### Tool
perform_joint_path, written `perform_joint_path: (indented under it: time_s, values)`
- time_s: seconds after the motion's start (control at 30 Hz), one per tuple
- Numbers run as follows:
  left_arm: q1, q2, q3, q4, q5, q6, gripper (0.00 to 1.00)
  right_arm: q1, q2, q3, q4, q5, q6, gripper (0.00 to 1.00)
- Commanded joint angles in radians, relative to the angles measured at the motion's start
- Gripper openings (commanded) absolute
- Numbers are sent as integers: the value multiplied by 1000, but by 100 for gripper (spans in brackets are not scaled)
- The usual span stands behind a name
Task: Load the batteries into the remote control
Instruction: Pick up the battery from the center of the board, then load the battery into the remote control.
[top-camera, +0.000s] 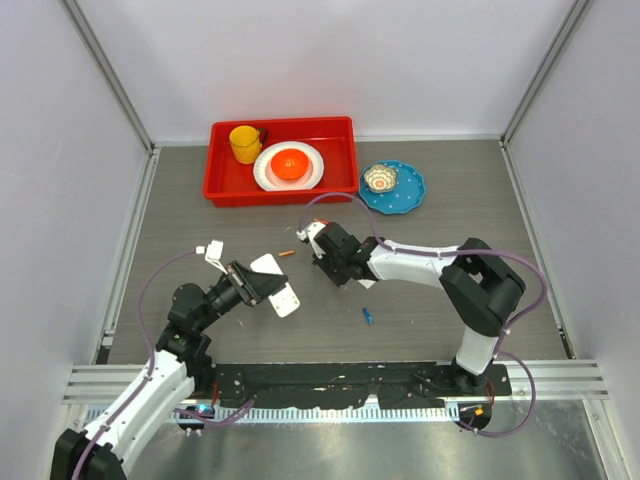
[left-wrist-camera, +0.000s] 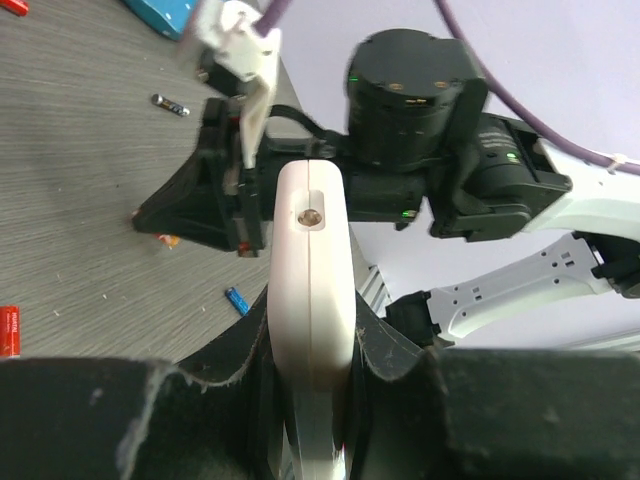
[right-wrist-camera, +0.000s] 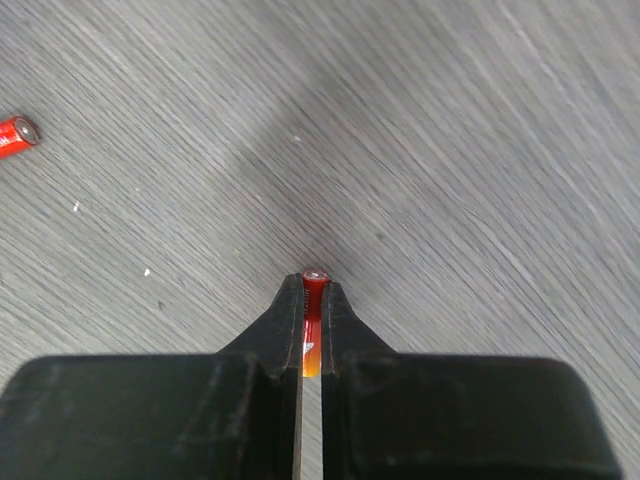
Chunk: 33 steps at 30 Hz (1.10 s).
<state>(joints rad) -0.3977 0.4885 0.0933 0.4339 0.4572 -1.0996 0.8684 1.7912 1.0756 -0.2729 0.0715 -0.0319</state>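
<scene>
My left gripper is shut on the remote control, a flat white handset held off the table. In the left wrist view the remote control stands edge-on, clamped between the left gripper's fingers. My right gripper is shut on a red-orange battery, held end-on just above the grey table. From above, the right gripper hangs just right of the remote. Loose batteries lie around: an orange one, a blue one, a red one and a dark one.
A red tray at the back holds a yellow cup and a white plate with an orange bowl. To its right a blue plate carries a small bowl. Walls close in the table on both sides.
</scene>
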Motion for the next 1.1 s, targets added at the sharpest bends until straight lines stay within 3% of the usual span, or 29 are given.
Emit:
perform_joint_path:
  time_s: [0.0,0.2,0.37,0.57,0.77,1.07]
  values:
    - [3,51,66,84,21,-11,0,3,-195,-11,-8,166,85,1]
    - [3,267,137,248,70,-66,0,47,-522,-75,40,307,92,1]
    - [3,484,206,497,216,-164,0,168,-746,-146,77,364,37,1]
    - [-4,682,296,752,369,-304,0,359,-891,-164,18,275,-92,1]
    - [-39,722,410,680,463,-249,0,411,-978,-172,26,139,-157,1]
    - [-95,782,485,484,521,-201,1,426,-866,-82,-2,71,-258,1]
